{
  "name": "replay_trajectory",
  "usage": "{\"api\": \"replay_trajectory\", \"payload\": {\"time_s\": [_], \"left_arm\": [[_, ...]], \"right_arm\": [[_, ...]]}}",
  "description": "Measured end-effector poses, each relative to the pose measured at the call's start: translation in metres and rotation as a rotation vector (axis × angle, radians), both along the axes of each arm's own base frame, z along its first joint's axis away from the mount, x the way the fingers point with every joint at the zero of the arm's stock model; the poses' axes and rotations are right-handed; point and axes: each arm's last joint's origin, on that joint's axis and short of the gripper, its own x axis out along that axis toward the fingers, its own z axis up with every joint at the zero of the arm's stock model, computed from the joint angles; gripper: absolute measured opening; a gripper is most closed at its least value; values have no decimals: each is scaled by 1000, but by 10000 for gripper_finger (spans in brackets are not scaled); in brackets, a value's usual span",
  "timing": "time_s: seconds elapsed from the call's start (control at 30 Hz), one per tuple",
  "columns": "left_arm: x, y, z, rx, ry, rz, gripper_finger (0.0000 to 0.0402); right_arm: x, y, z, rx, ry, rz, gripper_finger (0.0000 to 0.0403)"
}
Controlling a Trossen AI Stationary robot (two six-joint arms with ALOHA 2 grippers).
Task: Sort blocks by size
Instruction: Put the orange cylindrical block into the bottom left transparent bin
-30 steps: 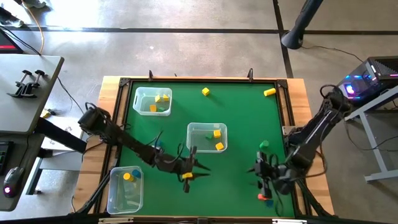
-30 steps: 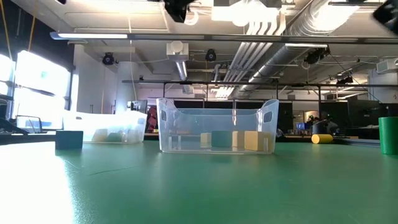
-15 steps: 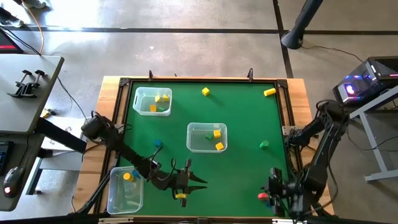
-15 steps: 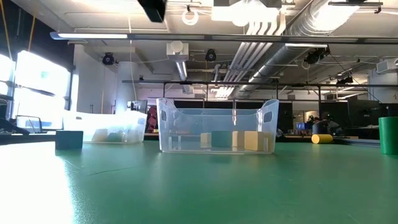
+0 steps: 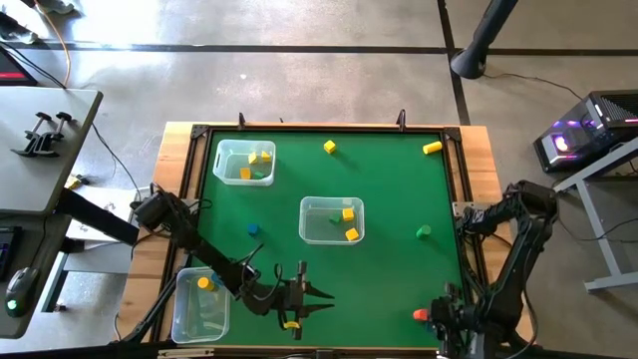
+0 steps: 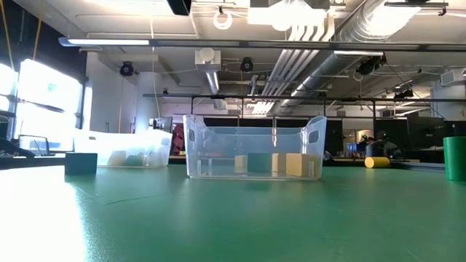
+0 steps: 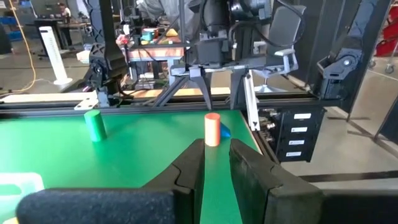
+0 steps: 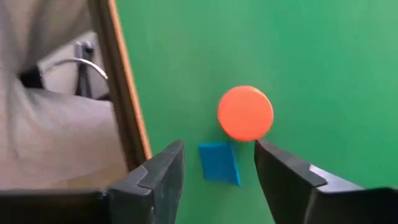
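We see the right pincer (image 8: 217,171) open above a small blue block (image 8: 219,163) beside an orange cylinder (image 8: 245,112) at the table (image 5: 389,189) edge, while the left pincer (image 5: 291,317), near the front, holds nothing.

Left pincer (image 5: 295,321) at near table edge holding nothing; right pincer (image 5: 444,324) beside orange block (image 5: 420,315).
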Motion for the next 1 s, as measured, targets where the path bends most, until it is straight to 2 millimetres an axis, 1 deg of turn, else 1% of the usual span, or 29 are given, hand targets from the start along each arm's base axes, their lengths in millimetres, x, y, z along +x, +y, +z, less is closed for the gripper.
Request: {"api": "replay_trajectory", "payload": {"time_s": [0.13, 0.23, 0.37, 0.67, 0.73, 0.8, 0.87, 1.0], "left_arm": [[0, 0, 0, -19, 4, 1, 60], [0, 0, -1, -36, 11, 2, 60], [0, 0, -1, -37, 14, 3, 60], [0, 0, -2, -37, 16, 2, 60], [0, 0, -2, -37, 16, 2, 60], [0, 0, -2, -37, 16, 2, 60], [0, 0, -2, -37, 16, 2, 60], [0, 0, -2, -38, 16, 2, 60]], "right_arm": [[-2, 0, -9, -40, 73, -6, 222], [-1, -1, -14, -73, 71, -11, 242], [4, -1, -16, -94, 15, -28, 247], [14, -2, -27, -152, 3, -33, 246], [16, -2, -29, -162, 4, -19, 238], [18, -2, -31, -163, 3, -15, 221], [21, -1, -32, -150, 10, -16, 195], [28, -1, -32, -111, 22, -16, 125]]}}
